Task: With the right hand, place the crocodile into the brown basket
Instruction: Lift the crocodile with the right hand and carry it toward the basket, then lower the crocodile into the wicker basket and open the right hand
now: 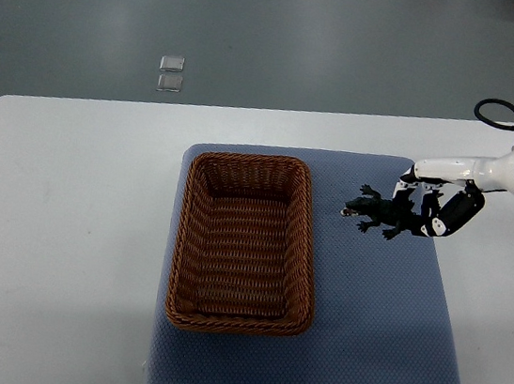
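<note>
the right hand [436,214], reaching in from the right edge, has its fingers curled around the tail end of the dark crocodile [379,213]; the toy's head points left toward the brown basket [181,239] nearby, both over the blue mat [379,341] on the white surface [54,222]

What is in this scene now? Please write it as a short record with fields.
white table: carries the blue mat
brown basket: empty, on the left part of the blue mat
crocodile: dark toy, right of the brown basket, outside it
right robot hand: shut on the crocodile's rear end
left robot hand: not in view
task state: crocodile not yet in the brown basket
</note>
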